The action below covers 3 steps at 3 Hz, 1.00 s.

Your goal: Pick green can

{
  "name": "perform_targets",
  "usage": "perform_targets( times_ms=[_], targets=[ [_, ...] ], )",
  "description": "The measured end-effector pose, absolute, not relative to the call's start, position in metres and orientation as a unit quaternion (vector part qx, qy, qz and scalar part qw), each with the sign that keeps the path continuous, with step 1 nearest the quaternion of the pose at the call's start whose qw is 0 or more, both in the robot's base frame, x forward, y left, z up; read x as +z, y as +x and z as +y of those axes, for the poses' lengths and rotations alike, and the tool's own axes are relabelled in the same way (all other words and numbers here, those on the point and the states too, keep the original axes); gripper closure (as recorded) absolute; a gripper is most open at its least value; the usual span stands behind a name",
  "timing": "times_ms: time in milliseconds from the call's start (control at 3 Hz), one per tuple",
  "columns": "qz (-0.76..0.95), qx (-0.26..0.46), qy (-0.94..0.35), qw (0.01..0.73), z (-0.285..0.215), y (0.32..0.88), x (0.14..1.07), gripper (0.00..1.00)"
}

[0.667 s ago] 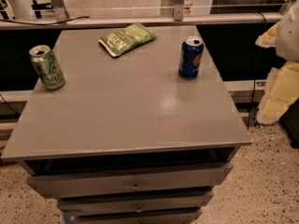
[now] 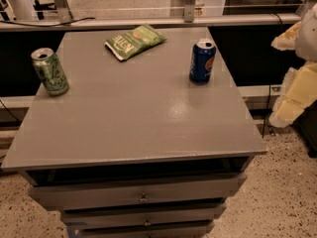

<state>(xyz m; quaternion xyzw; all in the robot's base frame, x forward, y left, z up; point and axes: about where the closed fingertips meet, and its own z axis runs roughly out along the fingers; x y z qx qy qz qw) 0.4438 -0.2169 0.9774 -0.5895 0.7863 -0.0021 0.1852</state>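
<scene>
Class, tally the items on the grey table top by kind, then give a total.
Drink cans: 2 (green can, blue soda can)
Chip bags: 1 (green chip bag)
Total: 3
The gripper hangs beyond the right edge of the table, far from the green can.

The gripper [image 2: 294, 100] hangs right of the bench [image 2: 148, 118]; the blue soda can [image 2: 202, 62] stands upright nearest it, and the green chip bag [image 2: 134, 41] lies flat farther off.
</scene>
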Motion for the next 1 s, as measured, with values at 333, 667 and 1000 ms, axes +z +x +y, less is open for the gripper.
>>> perform_targets(
  times_ms=[333, 667, 1000],
  targets=[
    [0.791, 0.082, -0.551, 0.251, -0.188, 0.458, 0.974, 0.00],
    [0.774, 0.173, -0.520, 0.315, -0.125, 0.469, 0.967, 0.00],
    [0.743, 0.259, -0.503, 0.357, -0.055, 0.468, 0.964, 0.00]
  ],
)
